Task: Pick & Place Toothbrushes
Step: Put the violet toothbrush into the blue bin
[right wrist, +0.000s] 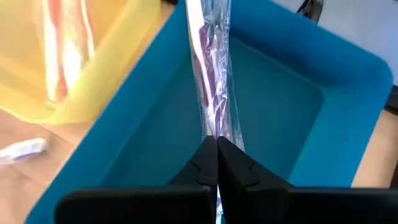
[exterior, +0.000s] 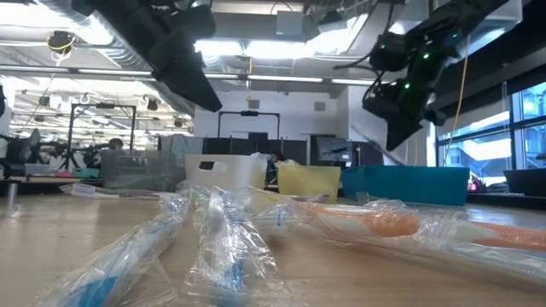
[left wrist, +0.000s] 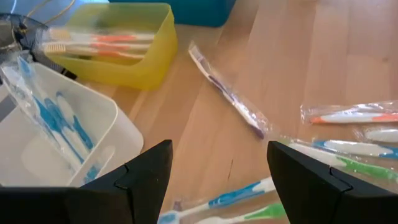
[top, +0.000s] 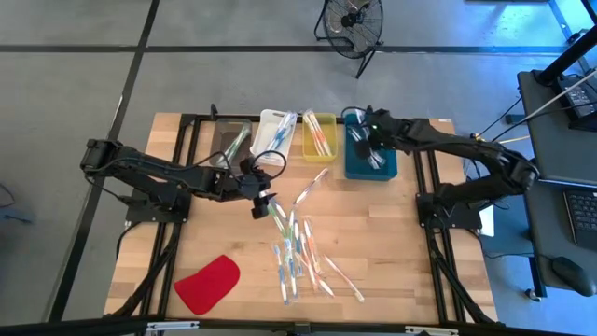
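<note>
The right gripper (right wrist: pixel 216 149) has its jaws closed on a wrapped purple toothbrush (right wrist: pixel 211 74), held over the blue bin (right wrist: pixel 292 112) at the table's far edge. The left gripper (left wrist: pixel 214 177), jaws apart and empty, hangs mid-table beside the white bin (left wrist: pixel 93 130). Loose toothbrushes (top: pixel 297 254) lie scattered toward the near edge.

Overhead, table-level, two wrist close-ups — shared tabletop (top: pixel 392 233)
</note>
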Motion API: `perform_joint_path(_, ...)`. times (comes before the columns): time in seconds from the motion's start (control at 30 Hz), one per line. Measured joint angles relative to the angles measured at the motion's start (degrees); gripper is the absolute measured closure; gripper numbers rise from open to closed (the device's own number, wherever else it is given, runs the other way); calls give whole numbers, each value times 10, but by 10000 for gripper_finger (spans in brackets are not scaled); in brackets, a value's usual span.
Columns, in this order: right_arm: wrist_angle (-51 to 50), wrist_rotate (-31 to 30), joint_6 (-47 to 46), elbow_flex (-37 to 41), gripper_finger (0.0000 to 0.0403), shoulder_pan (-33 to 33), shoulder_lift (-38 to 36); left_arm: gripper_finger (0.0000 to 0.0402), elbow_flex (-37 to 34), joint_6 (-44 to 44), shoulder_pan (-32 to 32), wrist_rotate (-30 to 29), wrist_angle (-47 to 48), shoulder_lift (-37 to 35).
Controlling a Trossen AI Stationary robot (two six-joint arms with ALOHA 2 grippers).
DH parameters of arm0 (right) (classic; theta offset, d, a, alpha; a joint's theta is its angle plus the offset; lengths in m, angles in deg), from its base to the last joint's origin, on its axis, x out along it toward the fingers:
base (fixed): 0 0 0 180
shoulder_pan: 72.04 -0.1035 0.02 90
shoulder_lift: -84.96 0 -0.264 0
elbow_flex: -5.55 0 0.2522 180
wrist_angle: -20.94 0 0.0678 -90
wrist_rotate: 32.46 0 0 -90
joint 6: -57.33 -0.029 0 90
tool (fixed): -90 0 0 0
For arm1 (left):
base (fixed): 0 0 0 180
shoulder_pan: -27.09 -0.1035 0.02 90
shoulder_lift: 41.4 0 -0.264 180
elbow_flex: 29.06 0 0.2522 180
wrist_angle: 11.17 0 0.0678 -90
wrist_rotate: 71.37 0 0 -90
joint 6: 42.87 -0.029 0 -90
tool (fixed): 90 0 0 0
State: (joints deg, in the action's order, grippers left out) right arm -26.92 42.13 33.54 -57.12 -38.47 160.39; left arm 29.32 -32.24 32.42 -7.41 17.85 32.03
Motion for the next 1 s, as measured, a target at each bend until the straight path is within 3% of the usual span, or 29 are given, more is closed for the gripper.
perform_joint_path(0.43, -63, 29, 3, -48, 403, 21, 116, 144, 0, 8, 0, 0, 18, 0)
perform_joint_path(1.0, -107, 30, -22, -43, 403, 23, 129, 144, 0, 8, 0, 2, 20, 0)
